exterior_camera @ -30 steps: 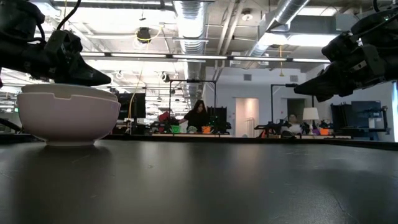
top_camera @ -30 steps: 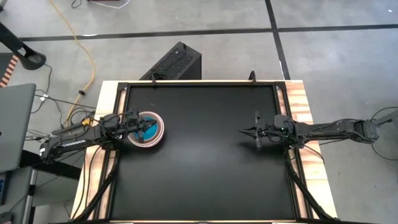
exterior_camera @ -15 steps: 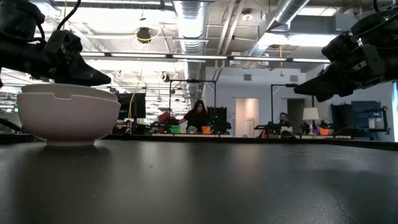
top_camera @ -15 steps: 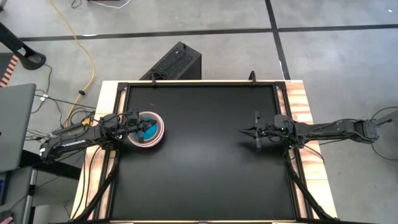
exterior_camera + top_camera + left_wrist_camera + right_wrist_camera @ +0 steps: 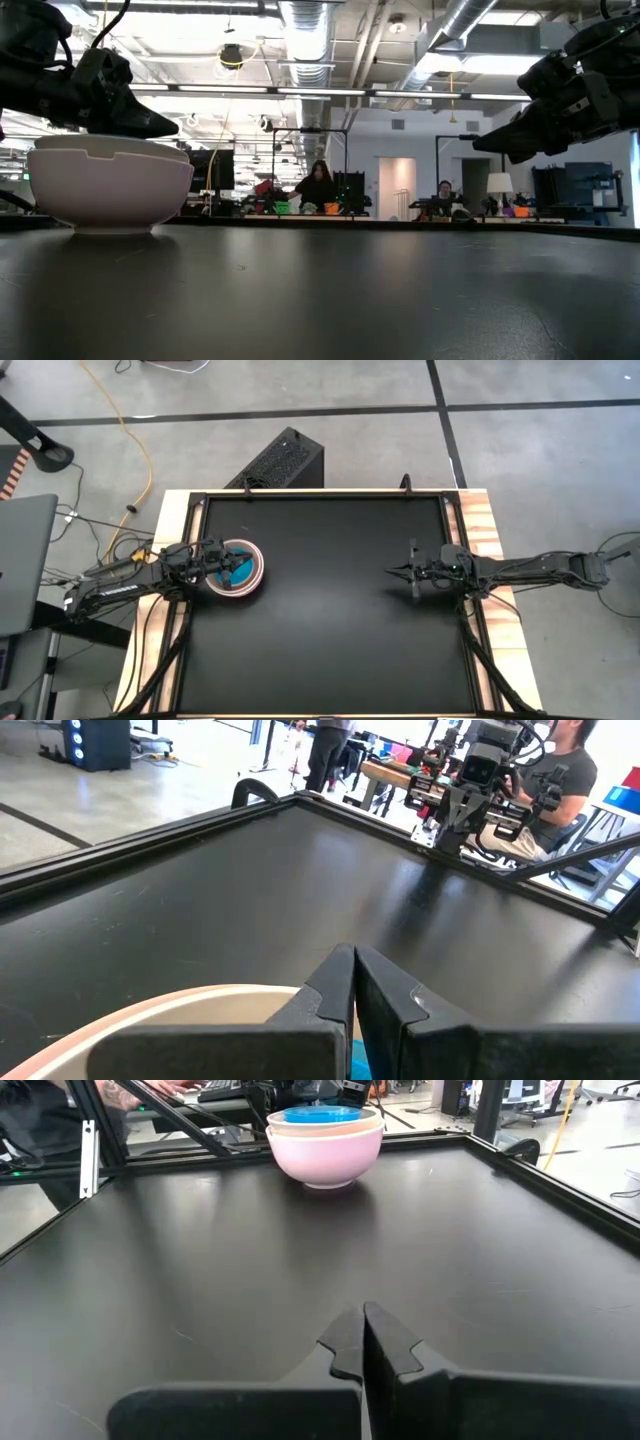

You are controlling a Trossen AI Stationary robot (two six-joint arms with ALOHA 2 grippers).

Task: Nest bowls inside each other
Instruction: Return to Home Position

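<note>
The bowls stand nested in one stack [image 5: 237,567] near the table's left edge, resting on the black tabletop [image 5: 320,630]. The outer bowl is pale pink-white [image 5: 110,188], and a blue bowl [image 5: 322,1115] shows inside the top. My left gripper [image 5: 243,565] is shut and level, and hovers just above the stack's rim [image 5: 180,1005]; in the low view [image 5: 172,128] a thin gap shows beneath it. My right gripper [image 5: 392,571] is shut, holds nothing, and hangs over the table's right part, pointing toward the stack [image 5: 325,1145].
A black box [image 5: 280,460] sits on the floor behind the table's far edge. A laptop [image 5: 22,560] lies off the table's left side. Bare tabletop stretches between the two grippers. People sit in the room beyond [image 5: 320,185].
</note>
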